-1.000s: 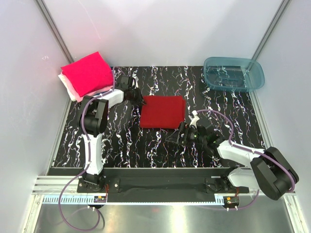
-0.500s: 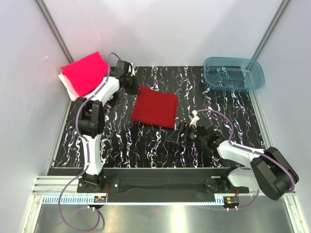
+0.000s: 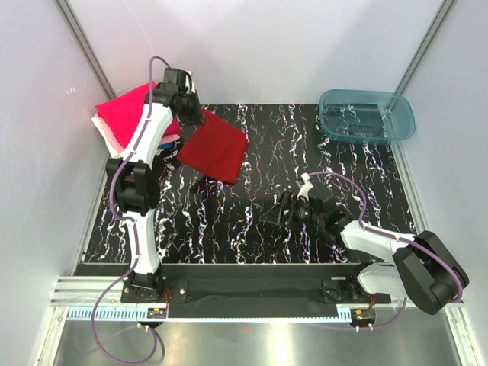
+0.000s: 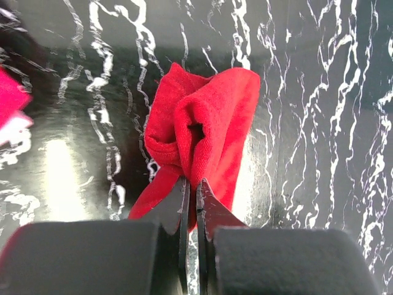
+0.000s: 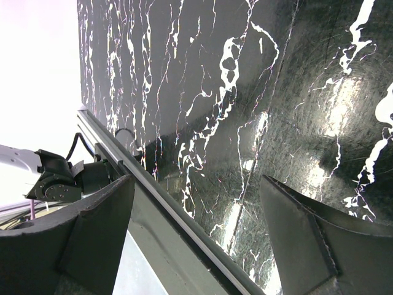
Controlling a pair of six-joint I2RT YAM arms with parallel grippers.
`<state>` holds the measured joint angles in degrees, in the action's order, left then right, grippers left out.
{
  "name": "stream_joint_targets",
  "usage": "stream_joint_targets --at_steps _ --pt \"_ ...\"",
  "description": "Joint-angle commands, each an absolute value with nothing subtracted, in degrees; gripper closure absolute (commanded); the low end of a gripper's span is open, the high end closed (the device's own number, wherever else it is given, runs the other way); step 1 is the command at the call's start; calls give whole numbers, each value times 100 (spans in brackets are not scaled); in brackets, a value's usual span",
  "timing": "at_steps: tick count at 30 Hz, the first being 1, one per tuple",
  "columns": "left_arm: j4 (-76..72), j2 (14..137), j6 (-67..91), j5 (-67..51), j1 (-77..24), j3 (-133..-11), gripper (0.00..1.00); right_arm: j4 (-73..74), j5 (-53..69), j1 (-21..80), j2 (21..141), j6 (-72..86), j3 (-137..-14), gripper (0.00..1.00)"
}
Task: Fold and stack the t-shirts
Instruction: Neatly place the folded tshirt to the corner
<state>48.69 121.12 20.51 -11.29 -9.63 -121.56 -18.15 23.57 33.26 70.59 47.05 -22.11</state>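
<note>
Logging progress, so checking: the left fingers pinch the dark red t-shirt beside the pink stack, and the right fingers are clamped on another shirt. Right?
Only the last part is wrong: the right wrist view shows the right fingers spread open, holding nothing. The left fingers do pinch the dark red t-shirt beside the pink stack.

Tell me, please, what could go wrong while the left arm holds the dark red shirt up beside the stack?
1. The left jaws pinch only one bunched edge of the dark red shirt, and the rest hangs free, so the fold may open or slip out.
2. The left arm crosses over the magenta-pink shirt topping the stack, so it might drag that pile askew.
</note>
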Motion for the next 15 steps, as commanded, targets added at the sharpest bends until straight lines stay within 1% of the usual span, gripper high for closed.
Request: stream_joint_targets --at_steps 1,5,10,15 --pt "5114 12058 1960 -809 -809 -13024 100 -2100 2373 3322 7040 4729 -2303 11" --pt "5291 12182 1968 -712 -668 -13885 100 -2101 2391 3322 7093 4729 -2329 11" --pt "4801 11796 2171 -677 -396 -13843 100 -2109 2373 3331 7075 4737 -2312 11" --pt "4167 11523 2039 -572 -308 -13930 100 -2109 2356 3322 7084 4737 -2311 11"
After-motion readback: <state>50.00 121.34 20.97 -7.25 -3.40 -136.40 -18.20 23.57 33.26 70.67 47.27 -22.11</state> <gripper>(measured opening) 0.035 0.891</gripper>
